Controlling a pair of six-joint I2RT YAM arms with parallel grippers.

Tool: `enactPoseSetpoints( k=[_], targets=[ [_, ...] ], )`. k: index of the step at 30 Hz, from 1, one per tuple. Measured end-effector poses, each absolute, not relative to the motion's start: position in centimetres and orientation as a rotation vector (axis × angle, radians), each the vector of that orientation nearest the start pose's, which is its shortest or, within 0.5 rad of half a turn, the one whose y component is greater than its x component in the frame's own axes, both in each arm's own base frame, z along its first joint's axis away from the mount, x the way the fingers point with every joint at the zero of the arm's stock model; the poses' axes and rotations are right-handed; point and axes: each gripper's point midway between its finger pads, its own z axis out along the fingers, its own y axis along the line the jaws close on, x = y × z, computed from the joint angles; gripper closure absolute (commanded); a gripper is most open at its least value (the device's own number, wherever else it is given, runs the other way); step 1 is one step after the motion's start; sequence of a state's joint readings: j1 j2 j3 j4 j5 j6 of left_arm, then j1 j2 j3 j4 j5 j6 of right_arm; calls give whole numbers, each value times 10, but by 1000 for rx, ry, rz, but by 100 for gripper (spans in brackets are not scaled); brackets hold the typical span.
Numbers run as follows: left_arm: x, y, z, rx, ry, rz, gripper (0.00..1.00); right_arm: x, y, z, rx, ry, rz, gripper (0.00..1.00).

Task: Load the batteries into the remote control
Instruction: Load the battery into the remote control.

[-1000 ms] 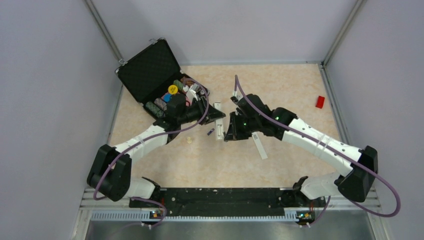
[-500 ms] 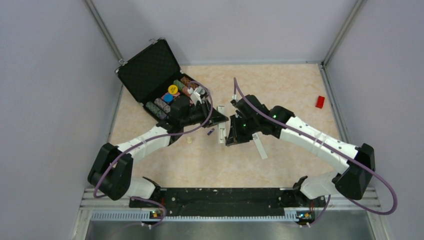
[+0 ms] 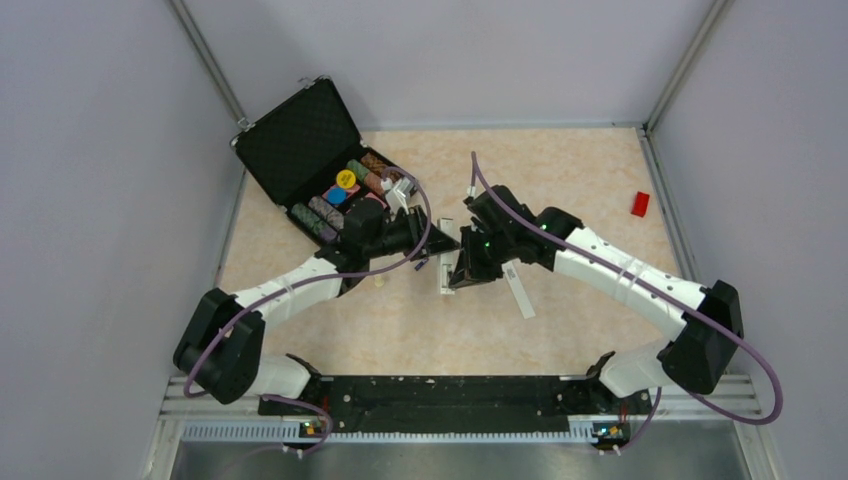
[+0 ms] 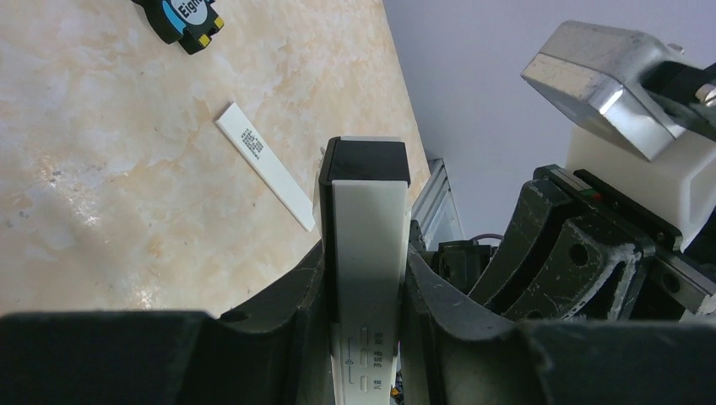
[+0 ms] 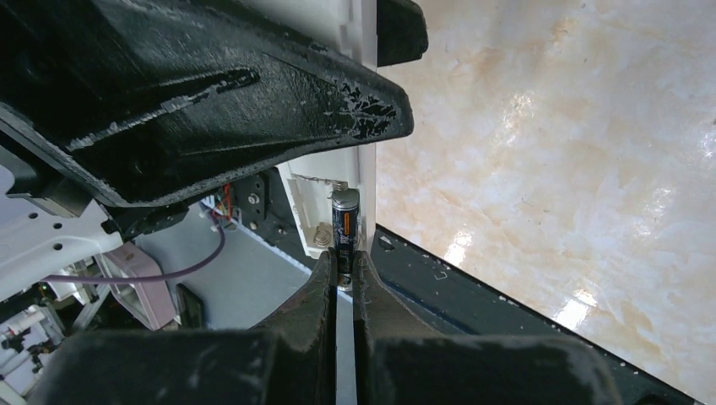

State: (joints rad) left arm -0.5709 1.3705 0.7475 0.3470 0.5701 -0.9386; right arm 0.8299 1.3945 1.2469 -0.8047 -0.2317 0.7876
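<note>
Farthest left, an open black case (image 3: 300, 150) with colourful contents sits on the marbled table (image 3: 560, 170). Just right of it, the left gripper (image 4: 365, 274) is clamped on the white remote control (image 4: 365, 211), one finger on each long side. It holds the remote control off the table near the middle, dark end pointing away from the wrist. The right gripper (image 5: 344, 268) meets it from the other side, its fingers pressed together. Their tips are at the near end of a dark battery (image 5: 344, 221) lying in the remote control's open compartment. Beyond it, a thin white strip (image 3: 519, 292) lies flat, and a red block (image 3: 640, 203) sits well apart at far right.
</note>
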Motion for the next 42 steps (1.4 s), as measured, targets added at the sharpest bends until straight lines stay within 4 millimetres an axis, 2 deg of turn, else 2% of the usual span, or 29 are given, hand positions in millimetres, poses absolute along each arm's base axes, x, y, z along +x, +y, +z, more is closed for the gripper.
enactPoseSetpoints(
  k=[7,23,27,30,31,34,38,42],
  targets=[
    [262,-314,198,41,2125,-1519,100,185,298,188,-128,2741,859,96],
    [260,-314,197,-68,2176,-1563,100,196,293,187,-58,2736,837,56],
    [259,-314,198,-75,2181,-1568,100,198,292,188,-44,2732,839,43],
    [260,-315,202,-86,2180,-1590,100,198,290,197,-32,2708,862,36],
    [261,-316,203,-89,2180,-1599,100,198,290,202,-31,2689,877,31],
    [261,-319,204,-119,2188,-1641,100,197,290,221,-47,2605,946,26],
    [261,-323,210,-161,2192,-1715,100,186,279,236,-60,2462,1052,24],
    [260,-327,227,-179,2167,-1789,100,174,267,240,-51,2335,1142,24]
  ],
)
